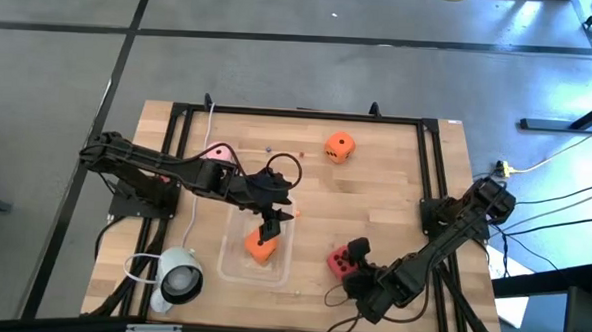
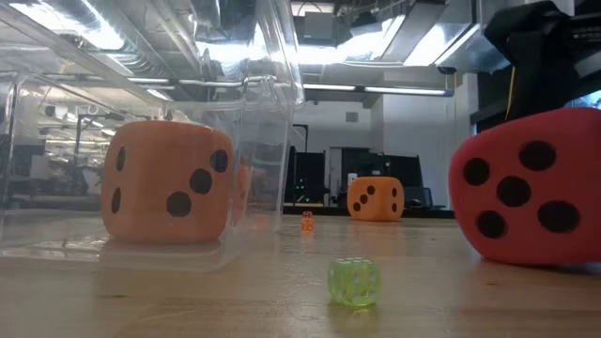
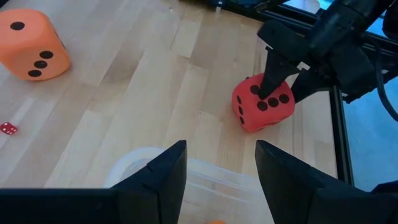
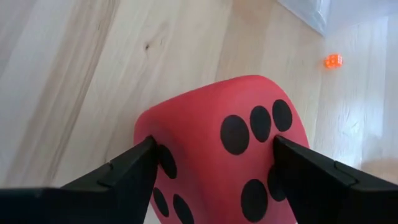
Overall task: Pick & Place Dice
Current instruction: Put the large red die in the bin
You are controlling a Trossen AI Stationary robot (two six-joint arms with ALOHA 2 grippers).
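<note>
My right gripper [image 1: 349,260] sits low near the front of the pale wooden table [image 1: 395,180], and its two dark fingers [image 4: 124,171] are pressed against opposite sides of the soft red die with dark pips [image 4: 224,149]. In the right wrist view the red foam fills the gap between the fingers, so I take it as clamped. In the low view the die's underside appears to meet the wood, though I cannot be sure it is fully resting there.

My left gripper [image 1: 270,225] hangs over the clear plastic container [image 1: 233,268], pointing down, with its fingers [image 3: 158,171] spread apart and nothing between them. Just below it, inside the container, lies one soft orange die with dark pips [image 1: 261,247]; the low view shows it resting on the container floor behind the clear wall.

A second orange die of the same kind [image 1: 339,146] stands alone near the far edge of the table, well apart from both arms. A pale pink cube [image 1: 217,154] shows partly behind my left arm, near the far left of the table.

Some tiny dice lie on the bare wood: a translucent green one [image 2: 354,281] nearest the low camera, a small orange one [image 2: 307,222] farther back, and a small red one [image 3: 8,128] in the left wrist view. A white round device with a cord [image 1: 176,278] sits at the front left corner.
</note>
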